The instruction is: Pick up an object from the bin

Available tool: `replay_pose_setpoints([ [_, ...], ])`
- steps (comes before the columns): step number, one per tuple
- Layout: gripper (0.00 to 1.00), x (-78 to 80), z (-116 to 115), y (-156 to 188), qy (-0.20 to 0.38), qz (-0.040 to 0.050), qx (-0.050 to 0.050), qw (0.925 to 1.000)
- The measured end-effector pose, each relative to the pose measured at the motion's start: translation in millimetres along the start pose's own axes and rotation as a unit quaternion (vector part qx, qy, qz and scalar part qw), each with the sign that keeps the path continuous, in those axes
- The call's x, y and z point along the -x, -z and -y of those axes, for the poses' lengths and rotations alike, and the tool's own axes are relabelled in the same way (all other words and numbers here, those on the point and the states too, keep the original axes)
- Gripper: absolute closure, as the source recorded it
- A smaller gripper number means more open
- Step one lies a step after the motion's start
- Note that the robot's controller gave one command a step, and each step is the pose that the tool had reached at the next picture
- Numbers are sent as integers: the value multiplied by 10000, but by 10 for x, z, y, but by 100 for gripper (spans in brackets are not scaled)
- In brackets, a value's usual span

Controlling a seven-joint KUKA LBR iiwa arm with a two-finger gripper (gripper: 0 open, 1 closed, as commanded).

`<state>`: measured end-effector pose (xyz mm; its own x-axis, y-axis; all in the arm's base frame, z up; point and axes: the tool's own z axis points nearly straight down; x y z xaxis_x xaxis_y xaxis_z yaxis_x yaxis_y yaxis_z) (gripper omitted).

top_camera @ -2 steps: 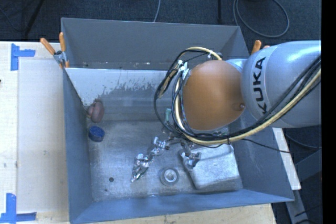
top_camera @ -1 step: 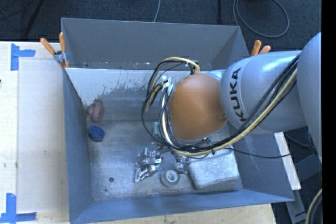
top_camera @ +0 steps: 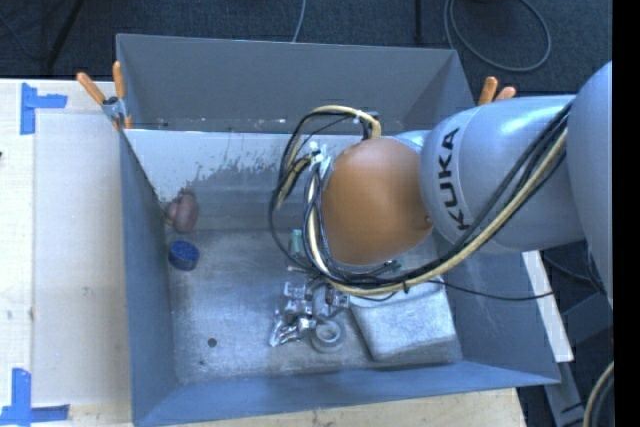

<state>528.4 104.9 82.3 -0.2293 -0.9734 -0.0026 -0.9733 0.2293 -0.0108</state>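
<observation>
Grey flat block (top_camera: 405,323) lies on the front-right floor of the bin (top_camera: 280,80), just beside the end effector (top_camera: 303,320). Block looks stiff, matte, probably light, not fragile. It's wide, so best gripped across a thin edge. End effector sits low; spread or pressed together, cannot tell. Blue cap (top_camera: 183,255) and brownish lump (top_camera: 183,210) lie close together, far left. Arm (top_camera: 500,165) reads "KUKA".

A blue cap (top_camera: 183,255) lies just beside a pinkish-brown lump (top_camera: 182,209), well apart from a grey block (top_camera: 405,323).
</observation>
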Motion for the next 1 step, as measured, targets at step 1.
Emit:
replay_pose_setpoints([
  [1,100,-298,40,1147,-306,0,23,9995],
])
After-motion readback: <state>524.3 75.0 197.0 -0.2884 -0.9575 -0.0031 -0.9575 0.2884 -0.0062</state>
